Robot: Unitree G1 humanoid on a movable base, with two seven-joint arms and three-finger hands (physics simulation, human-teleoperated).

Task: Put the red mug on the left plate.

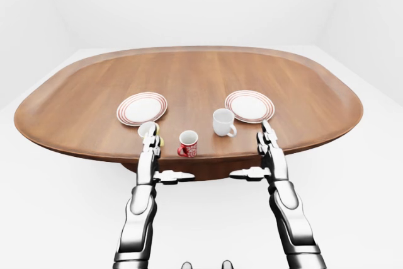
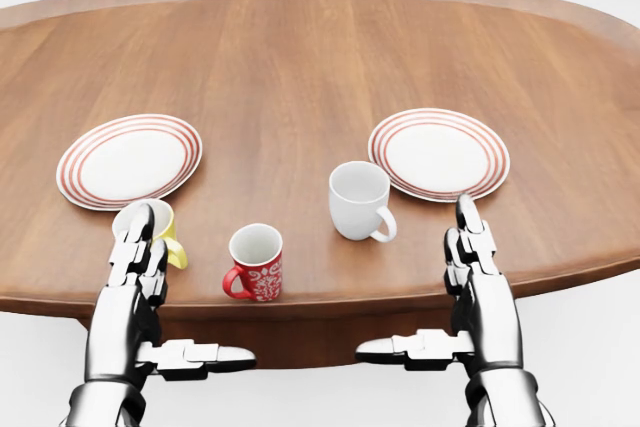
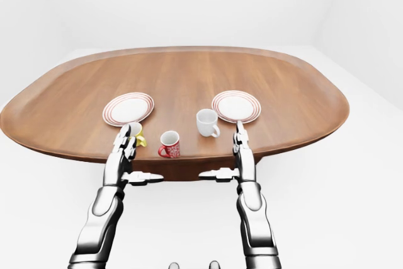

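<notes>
The red mug (image 2: 256, 263) with a white pattern stands upright near the table's bottom edge in the head view, handle to its left. The left plate (image 2: 129, 160), white with red rings, lies up and to the left of it. My left hand (image 2: 135, 267) is open, fingers straight, left of the mug and partly covering a yellow mug (image 2: 165, 230). My right hand (image 2: 472, 267) is open too, well to the right of the red mug, holding nothing. Both thumbs point inward below the table edge.
A white mug (image 2: 358, 199) stands right of the red one, next to the right plate (image 2: 439, 154) with red rings. The oval wooden table (image 1: 189, 77) stretches away toward the top of the view; white floor and walls surround it.
</notes>
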